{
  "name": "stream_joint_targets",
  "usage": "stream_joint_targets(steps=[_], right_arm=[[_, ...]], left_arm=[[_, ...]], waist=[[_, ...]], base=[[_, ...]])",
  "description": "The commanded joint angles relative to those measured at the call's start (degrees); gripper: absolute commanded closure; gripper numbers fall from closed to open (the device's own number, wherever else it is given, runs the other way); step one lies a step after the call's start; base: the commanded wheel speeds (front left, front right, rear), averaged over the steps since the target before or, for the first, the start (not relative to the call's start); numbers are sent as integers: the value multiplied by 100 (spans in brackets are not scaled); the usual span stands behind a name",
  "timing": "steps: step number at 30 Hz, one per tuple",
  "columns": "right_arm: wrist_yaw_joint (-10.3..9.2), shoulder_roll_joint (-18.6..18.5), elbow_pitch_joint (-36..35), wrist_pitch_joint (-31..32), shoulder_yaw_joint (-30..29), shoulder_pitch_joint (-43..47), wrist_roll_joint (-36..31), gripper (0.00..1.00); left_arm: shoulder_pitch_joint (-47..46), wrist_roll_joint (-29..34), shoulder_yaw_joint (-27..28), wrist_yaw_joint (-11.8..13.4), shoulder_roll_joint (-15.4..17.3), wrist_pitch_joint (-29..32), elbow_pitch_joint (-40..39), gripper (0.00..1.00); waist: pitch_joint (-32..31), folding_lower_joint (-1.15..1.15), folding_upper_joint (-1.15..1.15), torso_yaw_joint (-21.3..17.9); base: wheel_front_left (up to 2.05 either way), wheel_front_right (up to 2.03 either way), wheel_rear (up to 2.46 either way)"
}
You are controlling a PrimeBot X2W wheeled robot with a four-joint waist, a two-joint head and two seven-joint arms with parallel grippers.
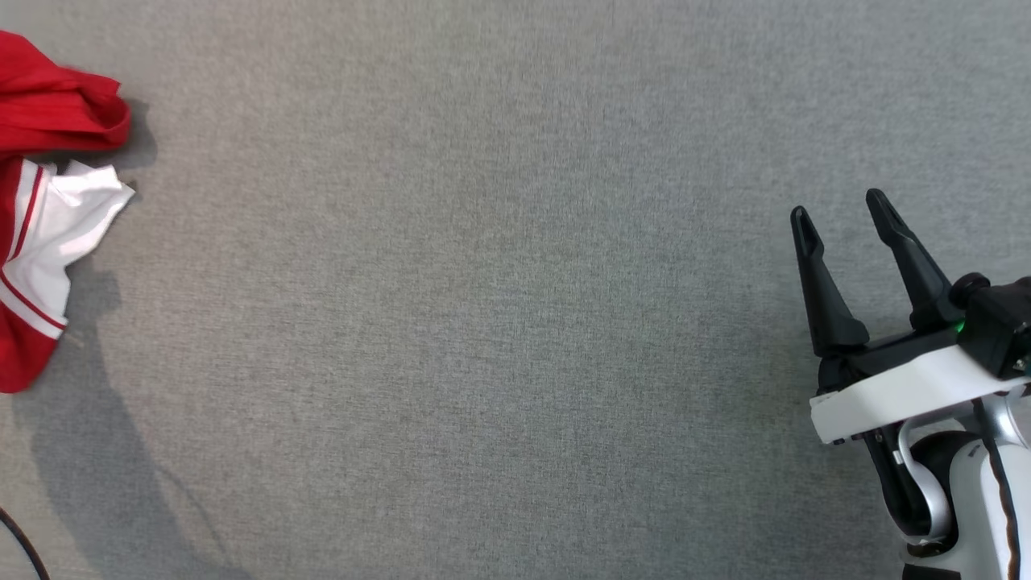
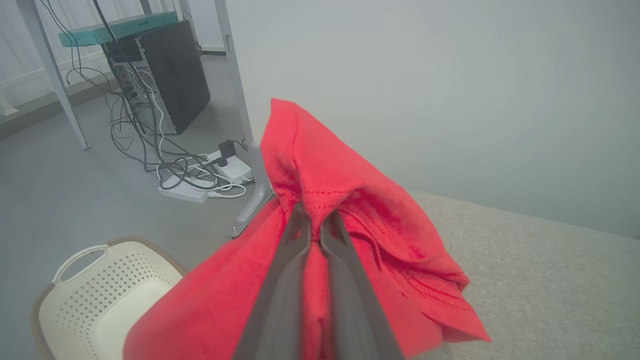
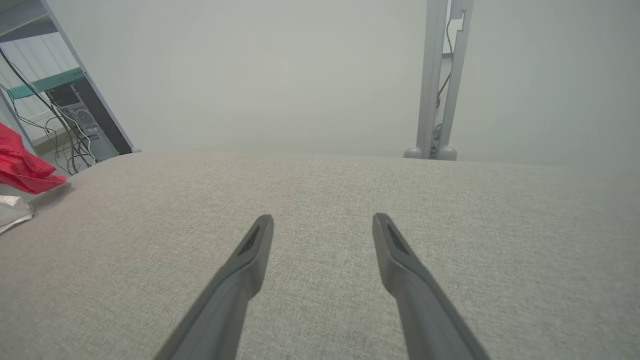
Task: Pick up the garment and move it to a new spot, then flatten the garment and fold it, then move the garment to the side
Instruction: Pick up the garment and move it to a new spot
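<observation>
The left hand (image 2: 315, 216) was seen clamped shut on a fold of the red-and-white garment (image 2: 360, 190), with cloth bunched around its tips. The garment was found at the nine-to-ten o'clock edge of the table (image 1: 483, 322) in the head view. The right hand (image 1: 839, 208) was held spread wide and empty at four o'clock, well apart from it. On the floor, a cream perforated laundry basket (image 2: 100, 295) was seen at eight o'clock of the left wrist view, and a computer tower (image 2: 170, 70) at eleven.
</observation>
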Motion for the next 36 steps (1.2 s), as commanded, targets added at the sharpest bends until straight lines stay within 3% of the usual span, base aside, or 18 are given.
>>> stream_joint_targets(steps=[1,5,12,15,21,26,31,36], right_arm=[[-2,-8,22,-64,-5,75,44,0],[-2,34,120,-138,2,210,118,0],[-2,73,235,-174,16,544,196,0],[-2,83,243,-178,19,696,245,0],[-2,111,178,-160,-51,928,293,0],[-2,134,139,-132,-57,987,296,0],[-2,141,101,-178,6,828,275,0],[-2,143,131,-263,61,682,257,0]], left_arm=[[94,43,43,37,55,-26,-106,100],[511,160,366,211,171,-45,-1026,100],[2104,377,1044,812,148,-43,-3187,100],[2919,316,1130,1043,53,-30,-4145,100],[4375,419,1190,1765,-19,278,-6205,100],[5116,505,1190,2179,22,597,-7392,100],[5371,659,979,2321,72,882,-8046,100],[5129,764,514,2167,16,1091,-8148,100]], waist=[[-296,0,0,-11],[-716,0,0,-59],[-1377,0,0,-197],[-1585,0,0,-261],[-1788,0,0,-367],[-1818,0,0,-541],[-1662,0,0,-921],[-1522,0,0,-1402]], base=[[0,0,0],[0,0,0],[0,0,0],[0,0,0],[0,0,0],[0,0,0],[0,0,0],[0,0,0]])
